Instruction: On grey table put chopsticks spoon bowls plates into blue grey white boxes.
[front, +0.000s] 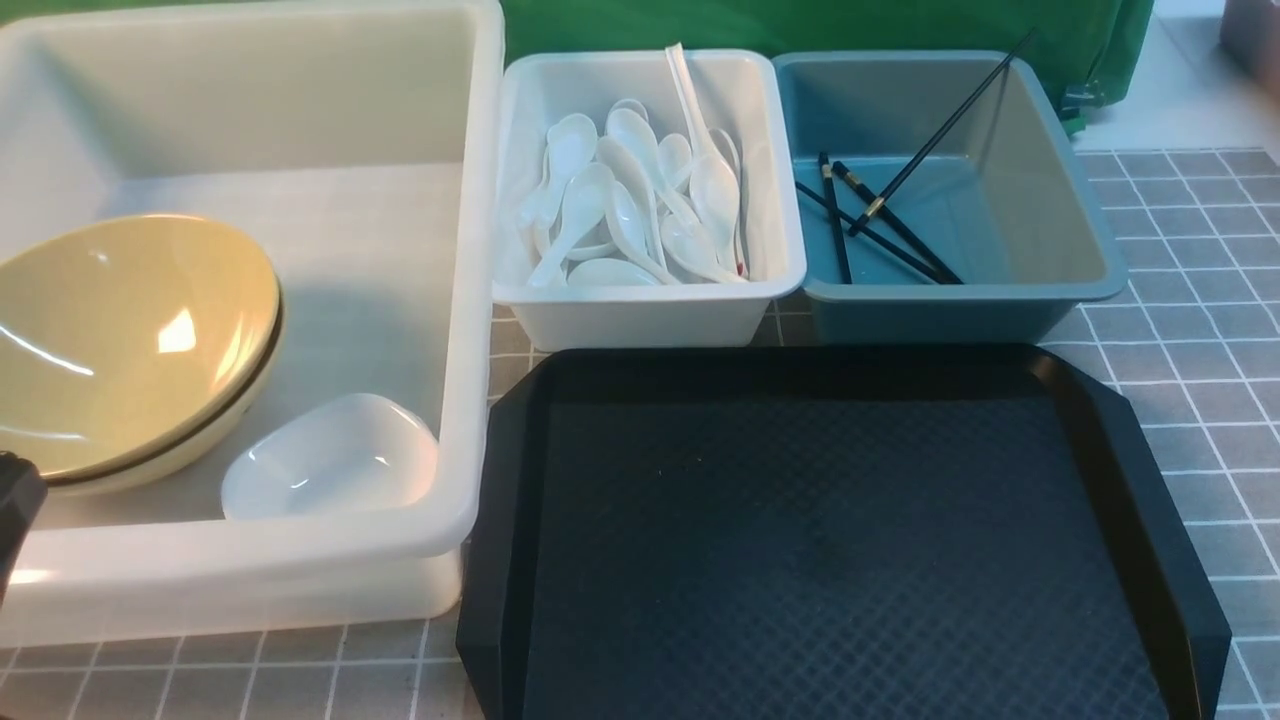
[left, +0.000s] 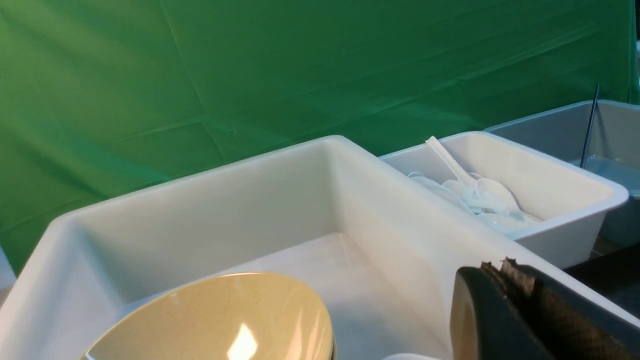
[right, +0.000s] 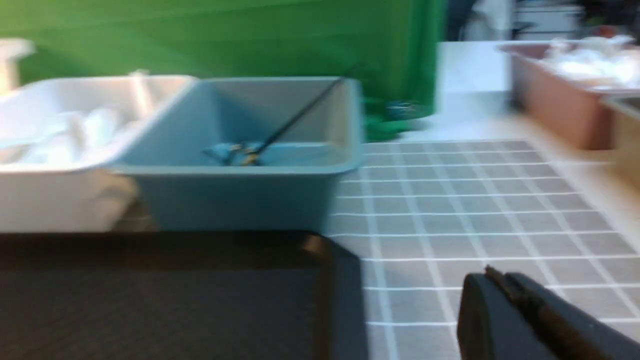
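Bowls and a plate sit in the big box at the table's left edge. Left gripper and right gripper: clenched, holding nothing.

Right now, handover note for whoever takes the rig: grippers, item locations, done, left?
Left gripper: jaws together, holding nothing, over the large whitish box.
Right gripper: jaws together, holding nothing, over the grey table beside the black tray.
Stacked tan bowls and a white plate lie in the large box.
Spoons in the white box; chopsticks in the blue-grey box.
Tray bare.
Nothing visibly left to sort.
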